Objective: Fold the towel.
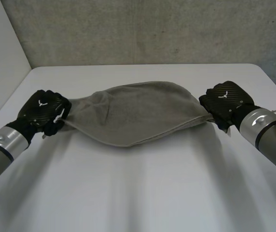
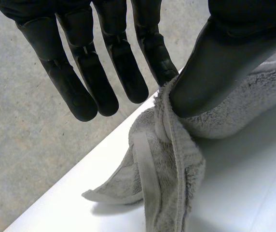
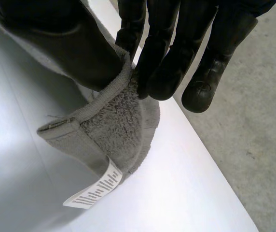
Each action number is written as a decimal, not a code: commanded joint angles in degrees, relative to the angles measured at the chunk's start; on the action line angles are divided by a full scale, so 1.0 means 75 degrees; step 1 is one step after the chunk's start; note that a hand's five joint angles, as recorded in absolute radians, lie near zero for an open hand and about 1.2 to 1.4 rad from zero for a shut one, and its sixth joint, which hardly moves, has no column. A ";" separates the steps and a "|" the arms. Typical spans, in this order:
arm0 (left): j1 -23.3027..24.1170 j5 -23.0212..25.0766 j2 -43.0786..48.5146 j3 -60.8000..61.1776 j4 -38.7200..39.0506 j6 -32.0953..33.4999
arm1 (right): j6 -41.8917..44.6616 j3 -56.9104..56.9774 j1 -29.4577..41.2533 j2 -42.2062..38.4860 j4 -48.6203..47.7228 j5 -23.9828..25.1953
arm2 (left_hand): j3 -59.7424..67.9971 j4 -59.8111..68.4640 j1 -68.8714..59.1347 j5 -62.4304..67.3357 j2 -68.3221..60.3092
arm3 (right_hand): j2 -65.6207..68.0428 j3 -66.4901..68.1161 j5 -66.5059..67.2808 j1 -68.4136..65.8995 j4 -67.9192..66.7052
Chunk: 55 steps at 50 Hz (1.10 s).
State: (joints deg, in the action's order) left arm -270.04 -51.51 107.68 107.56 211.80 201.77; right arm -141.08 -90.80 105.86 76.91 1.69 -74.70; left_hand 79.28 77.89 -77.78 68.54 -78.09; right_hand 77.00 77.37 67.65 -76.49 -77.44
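Observation:
A grey towel (image 1: 138,113) hangs stretched between my two hands above the white table (image 1: 138,193), doubled over, its lower fold sagging toward the table. My left hand (image 1: 44,112) pinches the towel's left end. In the left wrist view its thumb (image 2: 215,72) presses the cloth (image 2: 176,164) against one finger while the other fingers (image 2: 104,67) stay straight. My right hand (image 1: 225,102) pinches the right end. Its thumb (image 3: 75,48) clamps the towel corner (image 3: 114,121) against the fingers (image 3: 162,63), and a white label (image 3: 94,191) dangles below.
The table's far edge (image 1: 143,66) meets a grey concrete wall (image 1: 143,29). A white panel lies past the table's left edge and grey concrete past its right edge (image 3: 254,111). The near half of the table is bare white surface.

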 commanded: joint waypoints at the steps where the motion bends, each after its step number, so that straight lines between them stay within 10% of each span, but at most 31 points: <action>1: 0.0637 -0.0595 0.0723 -0.0033 0.0857 0.0039 | -0.0338 -0.0396 -0.0228 0.0093 -0.0331 -0.0037 | 0.0096 0.0282 -0.0296 0.0195 -0.0254 | 0.0400 0.0351 0.0313 -0.0468 -0.0341; 25: 0.0802 -0.0725 0.1475 -0.0150 0.0413 0.0121 | -0.0771 -0.0526 -0.0263 0.0000 -0.0636 -0.0574 | -0.4297 -0.4111 0.4096 -0.4198 0.4139 | 0.0400 0.0351 0.0313 -0.0468 -0.0341; 32: 0.0779 -0.0725 0.1381 -0.0243 0.0131 0.0133 | -0.0842 -0.0502 -0.0298 0.0035 -0.0636 -0.0728 | 0.0082 0.0268 -0.0283 0.0182 -0.0241 | 0.0400 0.0351 0.0313 -0.0468 -0.0341; 38: 0.0685 -0.0714 0.1100 -0.0267 0.0037 0.0133 | -0.0994 -0.0491 -0.0298 0.0199 -0.0636 -0.0716 | 0.0096 0.0282 -0.0296 0.0195 -0.0254 | 0.0400 0.0351 0.0313 -0.0468 -0.0341; 55: -0.0194 -0.0221 -0.3752 -0.0513 -0.1158 -0.1308 | -0.1076 0.1115 -0.0942 0.3070 0.1075 0.0034 | 0.0096 0.0282 -0.0296 0.0195 -0.0254 | 0.0400 0.0351 0.0313 -0.0468 -0.0341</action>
State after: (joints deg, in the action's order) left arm -269.74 -55.79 91.40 106.25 208.18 199.58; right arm -149.81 -91.03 100.56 94.33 -1.91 -77.14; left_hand 79.00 77.91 -77.72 68.25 -77.86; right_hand 77.00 77.38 67.65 -76.49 -77.44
